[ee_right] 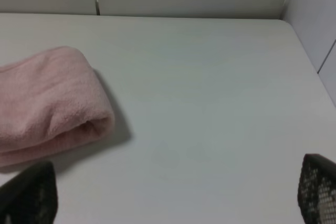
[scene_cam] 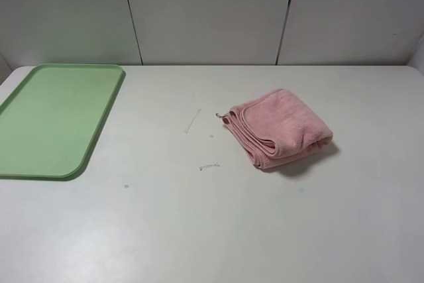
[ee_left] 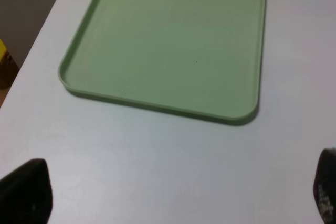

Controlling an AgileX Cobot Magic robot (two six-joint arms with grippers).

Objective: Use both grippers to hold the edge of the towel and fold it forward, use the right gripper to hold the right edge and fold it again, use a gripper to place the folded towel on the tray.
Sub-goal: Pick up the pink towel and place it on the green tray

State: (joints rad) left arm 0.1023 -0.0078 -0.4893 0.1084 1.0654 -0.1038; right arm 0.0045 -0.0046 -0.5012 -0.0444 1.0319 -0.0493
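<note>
The pink towel (scene_cam: 281, 127) lies folded in a thick bundle on the white table, right of centre, with its stacked hems (scene_cam: 248, 138) facing left. The pale-green tray (scene_cam: 56, 117) sits empty at the far left. Neither arm shows in the exterior high view. In the left wrist view my left gripper (ee_left: 176, 203) stands open above bare table, close to a short end of the tray (ee_left: 173, 45). In the right wrist view my right gripper (ee_right: 173, 198) is open too, with the towel (ee_right: 47, 98) just beyond one fingertip (ee_right: 29, 195). Nothing is held.
Two small pale scraps (scene_cam: 193, 121) (scene_cam: 209, 166) lie on the table between tray and towel. Grey wall panels (scene_cam: 212, 11) close off the back. The left wrist view shows the table's side edge with a yellow object (ee_left: 4, 59) beyond it.
</note>
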